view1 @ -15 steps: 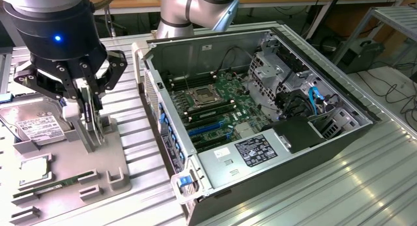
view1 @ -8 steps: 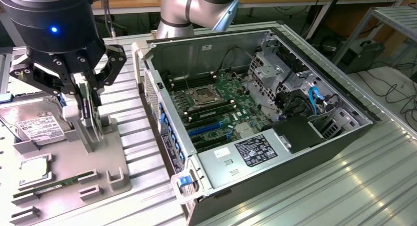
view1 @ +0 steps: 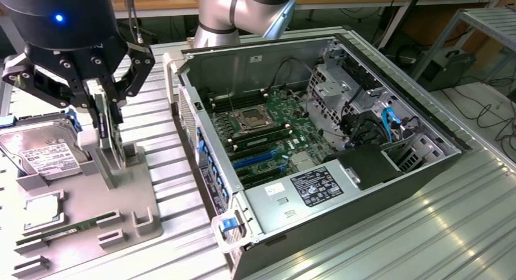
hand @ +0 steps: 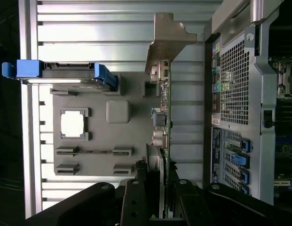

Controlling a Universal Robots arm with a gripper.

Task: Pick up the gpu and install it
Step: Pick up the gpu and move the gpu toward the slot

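The black robot gripper (view1: 103,101) stands over the grey moulded holder tray (view1: 81,201) at the exterior view's left; its fingers (hand: 136,200) are closed on the gpu (view1: 109,141), a flat green circuit card with a black round fan and a silver metal bracket, one finger on each face. The card stands on edge in the tray's slot, probably so that both flat faces are free to be gripped; whether its lower edge has left the slot I cannot tell. In the wrist view the gpu (hand: 164,94) shows edge-on with its bracket at the end away from the gripper (hand: 160,188); gripping the fan end leaves the bracket and connector edge free.

Other parts sit in their own recesses of the tray: a silver boxy hard drive with a white label (view1: 40,150), a thin green RAM stick (view1: 69,228) and a square processor chip (view1: 45,210).

Just beside the tray, on the ribbed metal counter (view1: 419,231), lies the open grey computer case (view1: 241,68), side panel off so the green motherboard (view1: 274,129) faces upward; its blue expansion slots (view1: 254,159) look unoccupied, so the install is not yet done.
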